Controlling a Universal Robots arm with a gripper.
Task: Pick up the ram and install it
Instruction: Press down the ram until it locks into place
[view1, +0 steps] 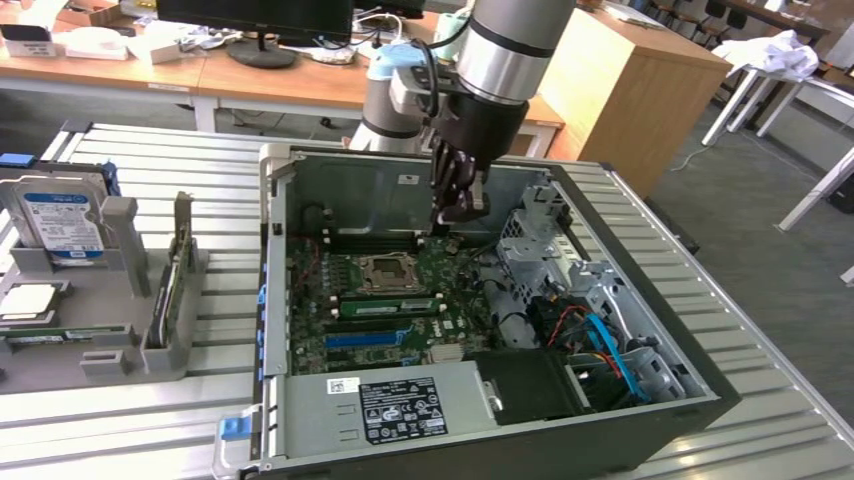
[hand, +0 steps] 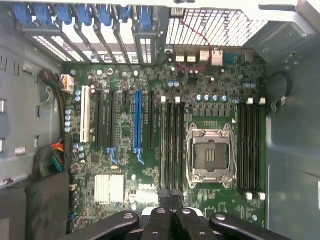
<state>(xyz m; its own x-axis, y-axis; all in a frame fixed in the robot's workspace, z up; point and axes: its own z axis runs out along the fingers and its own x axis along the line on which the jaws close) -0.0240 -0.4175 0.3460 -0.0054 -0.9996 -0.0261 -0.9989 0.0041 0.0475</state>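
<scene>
Exterior view first: my fingers (view1: 447, 222) hang inside the open computer case (view1: 627, 440), well above the motherboard, over the slots between the CPU socket and the blue slot strip. They're pressed together, tip to tip. The wrist view shows the same, with the fingers (hand: 171, 195) meeting in one dark point above the board.

And there's the ram (view1: 387, 305): a green stick with a pale label strip, lying along a slot just beside the CPU socket (view1: 387, 272), between the socket and the blue slot strip (view1: 367, 340). It's apart from my fingers, some way below them. The writing on its strip is too small to read.

Looking down from the wrist, I see the open socket (hand: 209, 155) in its metal frame, black slots on either side, the blue slot strip (hand: 138, 120) and a white slot (hand: 86, 114) further along.

Labels now. The power supply carries a white-and-black label (view1: 400, 410) crowded with marks, none I can make out. Over at the exterior view's left, a hard drive (view1: 60, 222) stands upright in a grey holder (view1: 120, 340) on the worktop (view1: 134, 410); its label is blue and white, the text unreadable.
</scene>
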